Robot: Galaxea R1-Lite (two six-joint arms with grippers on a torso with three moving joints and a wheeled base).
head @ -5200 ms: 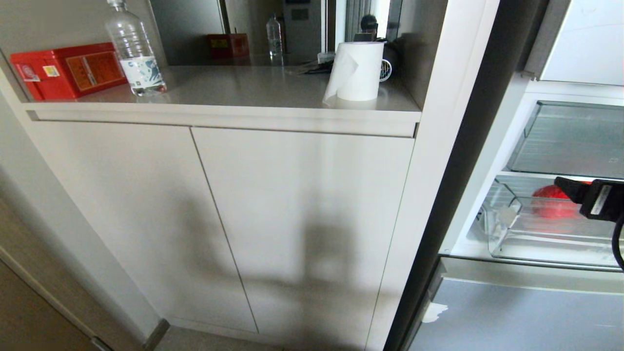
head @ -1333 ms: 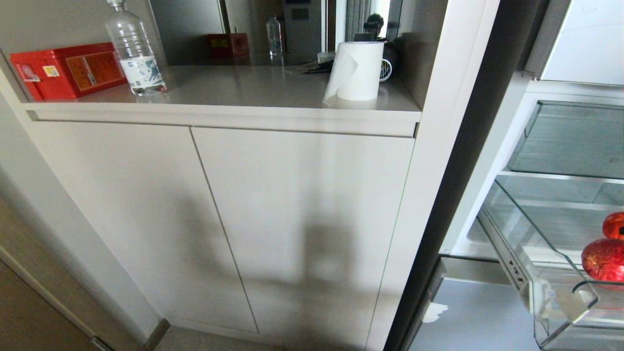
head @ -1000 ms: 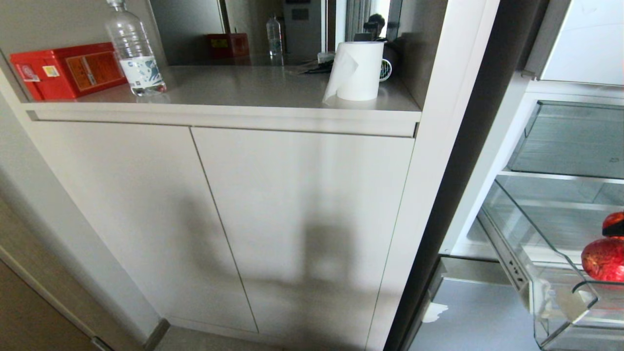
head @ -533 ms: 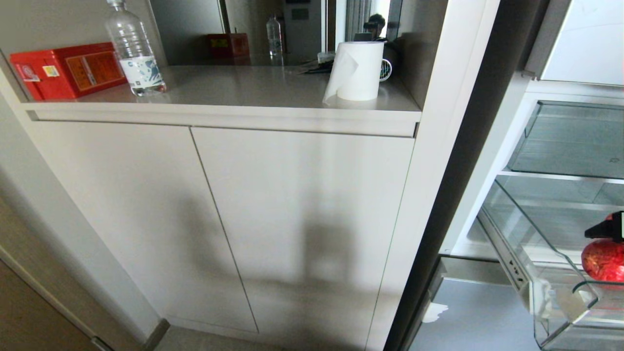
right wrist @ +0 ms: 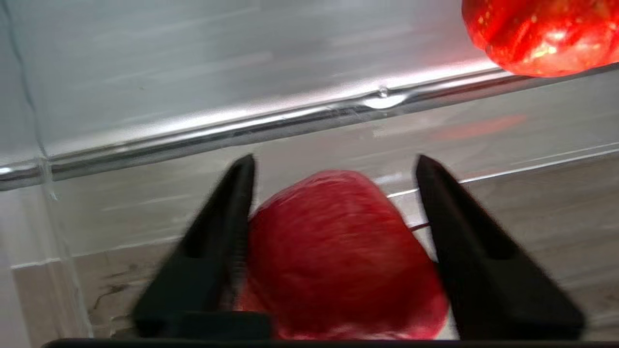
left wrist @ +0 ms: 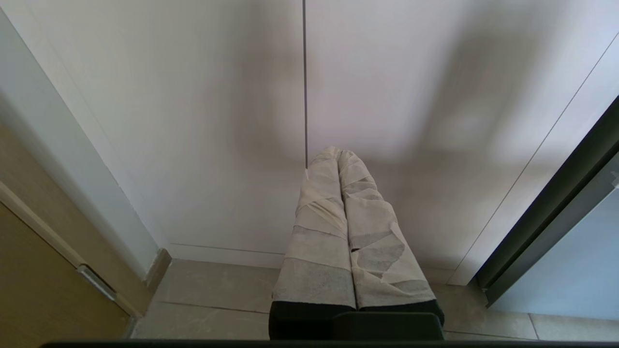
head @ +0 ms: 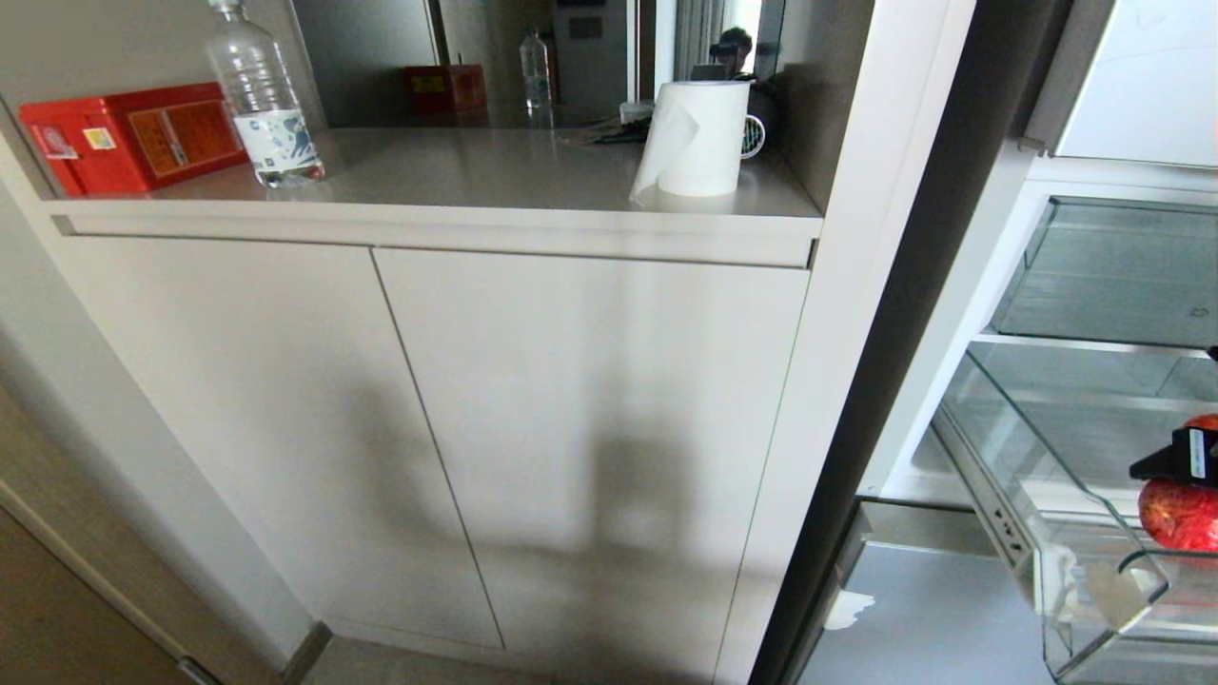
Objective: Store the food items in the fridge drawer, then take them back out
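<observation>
The fridge drawer stands pulled out at the right edge of the head view. A deep red food item lies near its front lip. The orange-red one sits behind it, mostly hidden by my right gripper. In the right wrist view my right gripper is open and straddles a red fruit; one finger lies against it, and a gap shows at the other tip. The second fruit lies beyond the drawer's rim. My left gripper is shut, parked low before the cabinet.
A counter holds a red box, a water bottle and a paper roll. Pale cabinet doors fill the middle. Another clear bin sits above the drawer, a grey panel below.
The drawer, pushed in five seconds ago, is now pulled out. In that time my right gripper came in from the right and sank over the back fruit.
</observation>
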